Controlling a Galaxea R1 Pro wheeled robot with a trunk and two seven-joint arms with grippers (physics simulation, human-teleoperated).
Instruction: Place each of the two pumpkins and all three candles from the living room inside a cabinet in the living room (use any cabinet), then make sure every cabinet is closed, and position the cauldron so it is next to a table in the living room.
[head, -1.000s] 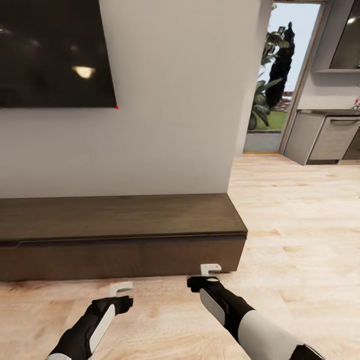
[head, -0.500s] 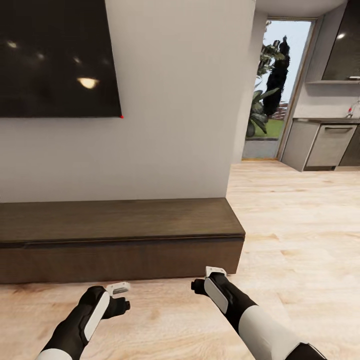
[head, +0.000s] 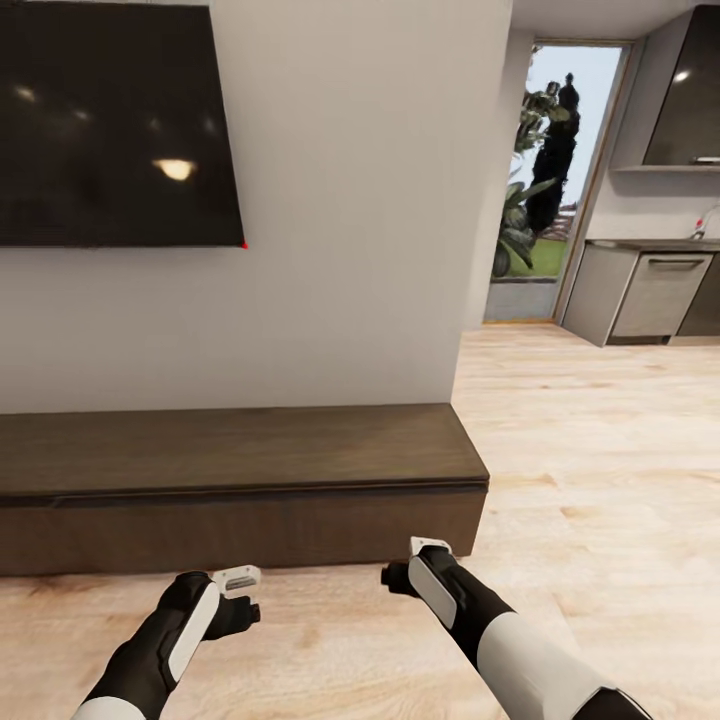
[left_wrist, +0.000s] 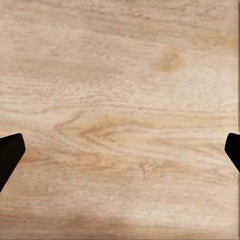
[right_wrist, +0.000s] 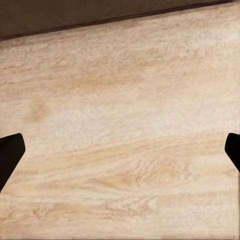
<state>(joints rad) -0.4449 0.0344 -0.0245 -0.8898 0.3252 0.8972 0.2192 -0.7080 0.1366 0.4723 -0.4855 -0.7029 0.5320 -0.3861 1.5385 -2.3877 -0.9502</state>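
Note:
The long low dark-brown cabinet (head: 230, 450) stands against the white wall, its drawer fronts flush and shut. My left gripper (head: 240, 592) hangs over the wood floor just in front of it, fingers pointing down. My right gripper (head: 418, 562) does the same near the cabinet's right end. In the left wrist view the left gripper (left_wrist: 120, 155) is open over bare floor, its dark fingertips at the frame's edges. The right gripper (right_wrist: 120, 155) is also open, with the cabinet's dark base (right_wrist: 100, 12) close ahead. The pumpkins, candles, cauldron and table are out of view.
A large black TV (head: 110, 125) hangs on the wall above the cabinet. Past the wall's corner, open wood floor (head: 600, 440) leads to a glass door (head: 555, 180) and grey kitchen units (head: 650, 295) at the right.
The head view has shifted a little, so the cabinet sits lower in frame. Both grippers have turned their fingers down toward the floor and drawn back slightly.

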